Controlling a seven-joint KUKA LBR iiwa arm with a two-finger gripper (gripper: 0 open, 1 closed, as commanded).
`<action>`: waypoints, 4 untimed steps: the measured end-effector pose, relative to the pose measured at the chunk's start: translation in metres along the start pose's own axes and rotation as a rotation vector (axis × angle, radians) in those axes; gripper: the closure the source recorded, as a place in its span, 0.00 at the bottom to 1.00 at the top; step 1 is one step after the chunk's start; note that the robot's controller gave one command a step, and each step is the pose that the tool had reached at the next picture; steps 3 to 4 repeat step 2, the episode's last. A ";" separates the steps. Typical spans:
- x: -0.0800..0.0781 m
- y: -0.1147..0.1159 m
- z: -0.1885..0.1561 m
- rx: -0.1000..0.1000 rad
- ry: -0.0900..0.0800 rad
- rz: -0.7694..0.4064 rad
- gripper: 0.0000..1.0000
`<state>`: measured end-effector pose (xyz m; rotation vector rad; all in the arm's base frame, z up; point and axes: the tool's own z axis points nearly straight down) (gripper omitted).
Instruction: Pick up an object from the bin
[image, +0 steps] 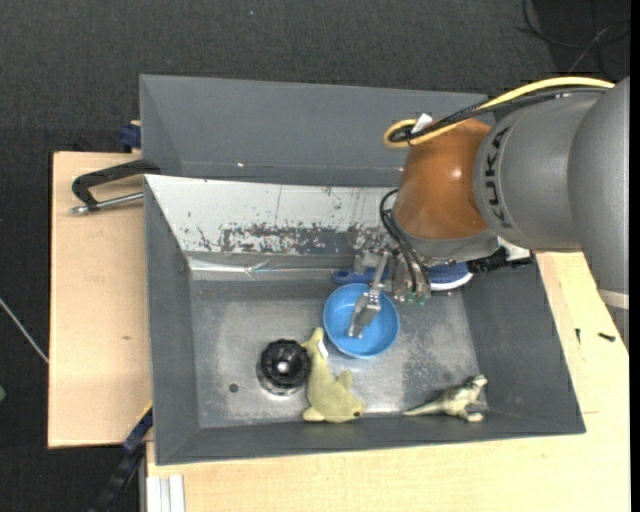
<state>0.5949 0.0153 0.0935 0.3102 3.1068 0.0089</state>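
Grey metal bin (200, 330), scuffed floor, sloped walls: mostly bare, room to lift. Grey arm with orange wrist cover (440, 195) reaches in from right. Gripper (368, 315) low over blue round plastic bowl (384, 338) at bin's centre, tip inside it; spread or pressed together, cannot tell. Judged step: closing on bowl, grasp not yet made. Next move calls for pinch on thin rim, straight lift. Yellow soft toy (330, 395) just beside bowl; black round ball (282, 362) left; small tan toy figure (455, 402) at front wall.

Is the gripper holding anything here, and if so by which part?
Cannot tell. The gripper hangs low over the blue bowl mid-bin, but no hold on it is visible.
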 end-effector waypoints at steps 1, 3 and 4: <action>0.002 0.000 0.004 0.001 0.008 0.001 1.00; 0.015 0.023 -0.131 0.002 0.004 -0.031 1.00; 0.015 0.023 -0.131 0.002 0.004 -0.031 1.00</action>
